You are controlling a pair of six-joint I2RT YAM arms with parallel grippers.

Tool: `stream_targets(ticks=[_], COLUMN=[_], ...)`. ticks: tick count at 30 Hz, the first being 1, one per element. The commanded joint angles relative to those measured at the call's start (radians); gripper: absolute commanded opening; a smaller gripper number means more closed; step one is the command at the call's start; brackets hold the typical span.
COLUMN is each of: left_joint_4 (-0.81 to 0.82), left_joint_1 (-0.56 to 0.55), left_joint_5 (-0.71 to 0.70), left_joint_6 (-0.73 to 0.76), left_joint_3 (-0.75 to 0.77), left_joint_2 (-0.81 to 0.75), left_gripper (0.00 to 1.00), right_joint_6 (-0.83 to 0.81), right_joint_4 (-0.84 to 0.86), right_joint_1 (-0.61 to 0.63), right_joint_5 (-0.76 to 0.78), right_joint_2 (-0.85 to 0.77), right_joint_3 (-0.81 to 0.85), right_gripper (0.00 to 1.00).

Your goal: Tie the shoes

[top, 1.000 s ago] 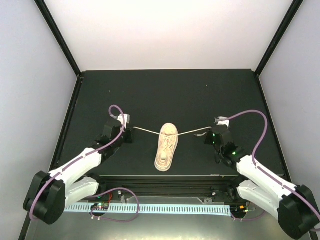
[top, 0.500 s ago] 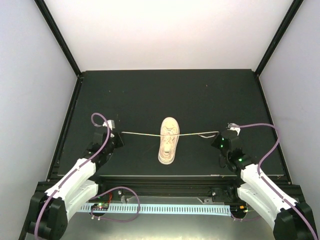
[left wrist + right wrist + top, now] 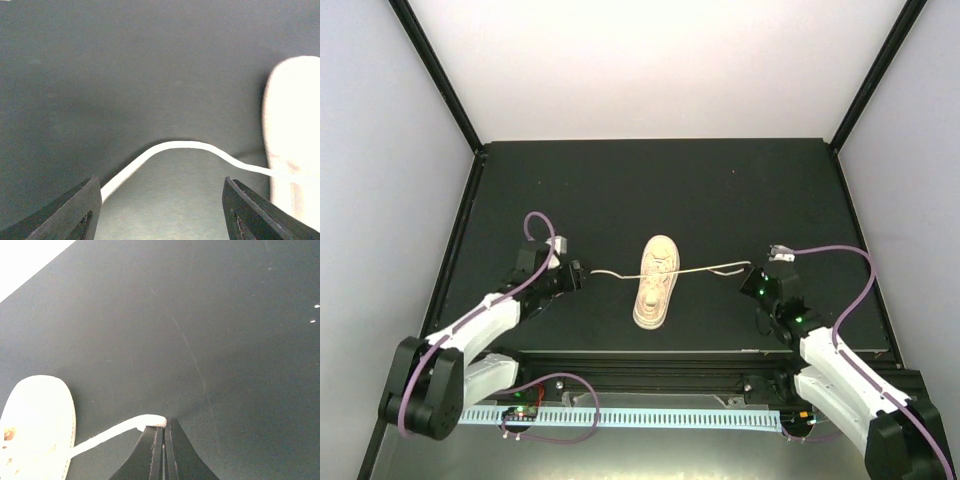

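Sneaker: Our small cream sneaker (image 3: pixel 654 285) lies in the middle of the black table (image 3: pixel 650 190). One end points to 12 o'clock and the other to 6 o'clock.

Laces: The left lace (image 3: pixel 175 146) runs out from the sneaker toward 9 o'clock. It lies loose on the table in a soft bend. The right lace (image 3: pixel 107 435) runs out toward 3 o'clock and looks straighter.

Left gripper: Our left gripper (image 3: pixel 578 276) sits at 9 o'clock from the sneaker. Its jaws are wide apart and hold nothing. The lace end lies right by one finger, not in the middle of the gap.

Right gripper: Our right gripper (image 3: pixel 750 279) sits at 3 o'clock from the sneaker. Its jaws are pressed together on the tip of the right lace.

Step now: We think we need to pick up the left lace next. We cannot tell from here if a knot is made yet.

How to do it well: We should slide the left gripper a little so the lace sits in the middle of the gap. We go low to the table, then pinch near the end. The right side should hold tight but not tug, so the light sneaker does not slide or tip.

Watch out: The lace is thin and flat. The fingers may close beside it and miss.
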Motion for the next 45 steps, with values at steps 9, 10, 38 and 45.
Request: stream_targets(ticks=[9,10,38,45], left_joint_4=[0.061,0.057,0.145,0.155], left_joint_1=[-0.326,-0.341,-0.416,-0.438], left_joint_5=[0.217,0.212,-0.040,-0.027], left_joint_6=[0.342,0.363,0.539,0.617], left_joint_3=[0.222,0.238,0.304,0.321], left_joint_2=[0.240,0.279,0.447,0.478], left_gripper=[0.65,0.61,0.39,0.43], right_joint_6=[-0.052,-0.052,-0.072,-0.072], right_joint_4=[0.127,0.129,0.177,0.187], right_joint_1=[-0.009,-0.009,-0.010,-0.010], right_joint_5=[-0.107,-0.108,-0.150,-0.164], right_joint_2=[0.113,0.118,0.181,0.199], right_joint_3=[0.029,0.031,0.039,0.043], right_gripper=[0.02,0.02,0.02,0.02])
